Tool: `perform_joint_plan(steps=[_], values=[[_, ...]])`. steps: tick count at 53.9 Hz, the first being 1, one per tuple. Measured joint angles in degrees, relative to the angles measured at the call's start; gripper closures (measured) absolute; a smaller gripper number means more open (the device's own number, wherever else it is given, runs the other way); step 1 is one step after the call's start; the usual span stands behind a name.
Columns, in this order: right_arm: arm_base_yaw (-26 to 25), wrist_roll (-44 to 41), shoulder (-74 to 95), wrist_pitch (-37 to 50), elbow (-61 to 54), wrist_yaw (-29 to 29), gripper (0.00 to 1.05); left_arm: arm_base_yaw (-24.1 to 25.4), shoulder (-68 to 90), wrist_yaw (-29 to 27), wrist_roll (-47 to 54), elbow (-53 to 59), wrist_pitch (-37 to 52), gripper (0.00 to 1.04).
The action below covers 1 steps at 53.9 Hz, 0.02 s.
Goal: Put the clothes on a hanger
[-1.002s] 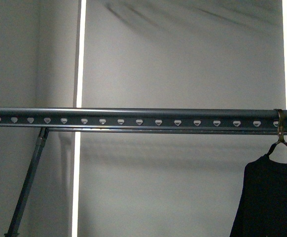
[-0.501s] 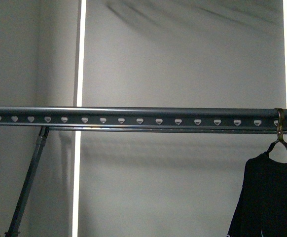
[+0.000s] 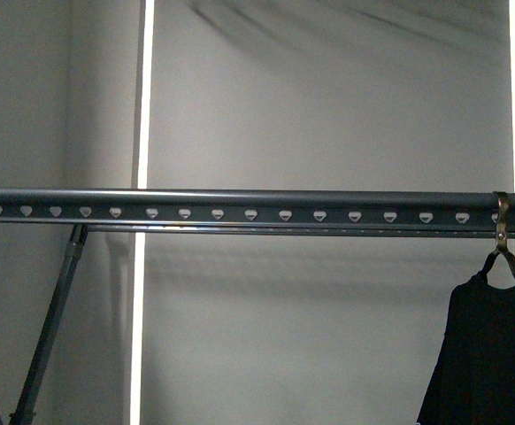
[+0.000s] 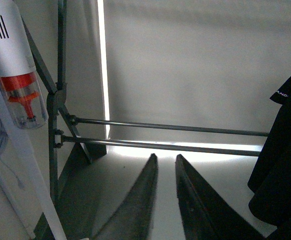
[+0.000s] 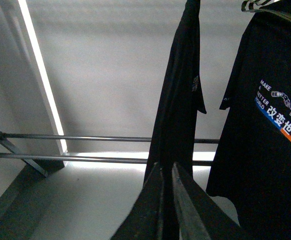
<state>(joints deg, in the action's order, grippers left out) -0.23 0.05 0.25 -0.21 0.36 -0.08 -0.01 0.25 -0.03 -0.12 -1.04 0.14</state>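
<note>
In the front view the rail (image 3: 257, 211) runs past both side edges, and the black T-shirt (image 3: 492, 354) is cut off at the right and bottom, its thin hook-topped hanger (image 3: 503, 243) only partly visible. In the left wrist view the T-shirt's white lettering (image 4: 282, 93) is well inside the picture. In the right wrist view the right hand (image 5: 166, 172) overlaps the T-shirt's lower part; contact cannot be told.
</note>
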Motion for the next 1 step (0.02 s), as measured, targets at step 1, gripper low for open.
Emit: perform_joint_plan(steps=[1], values=[[0.0, 0.0, 0.0, 0.0, 0.0, 0.0, 0.88, 0.0, 0.0, 0.0, 0.0, 0.0, 0.0, 0.81]])
